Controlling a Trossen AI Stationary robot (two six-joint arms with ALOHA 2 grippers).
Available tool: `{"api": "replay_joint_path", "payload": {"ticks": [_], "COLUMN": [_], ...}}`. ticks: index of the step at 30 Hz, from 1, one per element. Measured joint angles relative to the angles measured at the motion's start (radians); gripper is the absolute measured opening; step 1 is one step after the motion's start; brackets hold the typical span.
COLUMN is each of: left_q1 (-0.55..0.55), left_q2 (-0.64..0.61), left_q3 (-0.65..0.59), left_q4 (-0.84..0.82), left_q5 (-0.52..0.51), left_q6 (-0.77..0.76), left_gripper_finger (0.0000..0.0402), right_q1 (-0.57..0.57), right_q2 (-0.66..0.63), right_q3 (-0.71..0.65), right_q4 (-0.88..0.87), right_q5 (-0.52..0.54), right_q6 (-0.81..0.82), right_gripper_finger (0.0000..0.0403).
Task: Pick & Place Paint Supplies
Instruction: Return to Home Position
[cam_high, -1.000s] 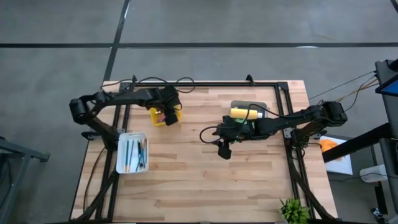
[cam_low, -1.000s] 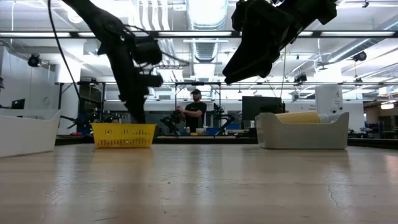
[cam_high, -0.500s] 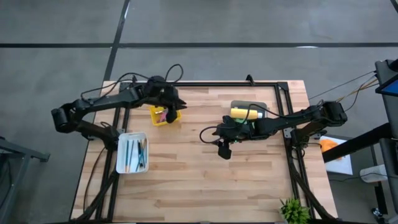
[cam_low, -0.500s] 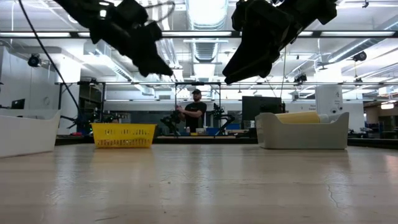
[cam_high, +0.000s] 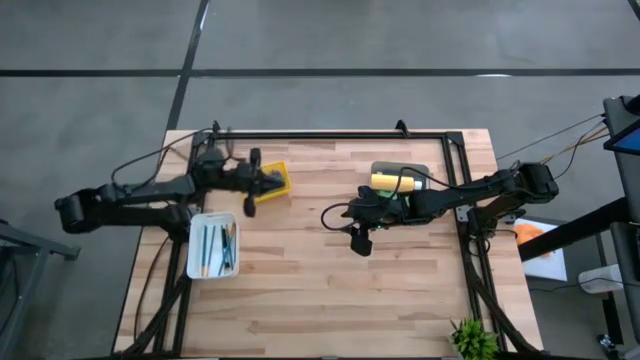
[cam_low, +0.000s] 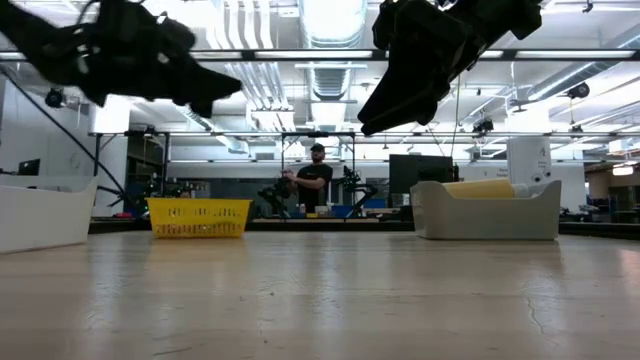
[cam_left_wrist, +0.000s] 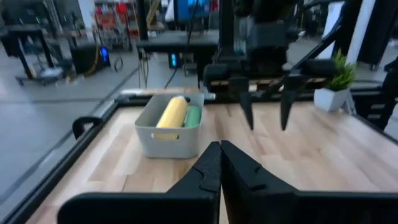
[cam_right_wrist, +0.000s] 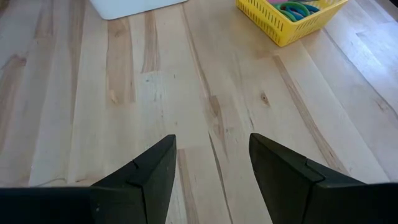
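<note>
A yellow bottle (cam_left_wrist: 172, 112) and a green bottle (cam_left_wrist: 192, 115) lie in the grey bin (cam_high: 400, 180) at the table's far right. Thin brushes (cam_high: 220, 245) lie in the white tray (cam_high: 212, 246) at the near left. My left gripper (cam_high: 262, 180) hovers shut and nearly level, with nothing held, over the left side of the yellow basket (cam_high: 277, 183). In its own wrist view the left gripper (cam_left_wrist: 219, 163) points at the bin. My right gripper (cam_high: 360, 242) hangs open over bare table in front of the bin. In its own view the right gripper (cam_right_wrist: 211, 146) holds nothing.
The yellow basket (cam_right_wrist: 292, 15) holds teal and pink items. A black frame rail (cam_high: 330, 135) runs along the table's far edge and down its sides. A small plant (cam_high: 472, 340) stands at the near right corner. Bare wood (cam_high: 320, 290) spans the middle and near side.
My left gripper has risen out of the yellow basket and tipped from pointing down to nearly level. My right gripper has kept still.
</note>
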Motion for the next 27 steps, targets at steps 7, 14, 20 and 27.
{"api": "replay_joint_path", "payload": {"ticks": [7, 14, 20, 27], "left_q1": [0.000, -0.001, -0.001, -0.001], "left_q2": [-0.220, -0.449, -0.566, -0.613], "left_q3": [-0.218, -0.365, -0.365, -0.365], "left_q4": [0.197, 0.270, 0.147, 0.033], "left_q5": [-0.008, -0.012, -0.057, -0.169], "left_q6": [-0.096, -0.111, -0.159, -0.216], "left_gripper_finger": [0.0001, 0.0001, 0.0000, 0.0000], "right_q1": [0.000, 0.000, 0.000, 0.000], "right_q2": [0.000, 0.000, 0.000, 0.000], "right_q3": [0.000, 0.000, 0.000, 0.000], "right_q4": [0.000, 0.000, 0.000, 0.000], "right_q5": [0.000, 0.000, 0.000, 0.000], "right_q6": [0.000, 0.000, 0.000, 0.000], "right_gripper_finger": [0.0201, 0.0201, 0.0201, 0.0201]}}
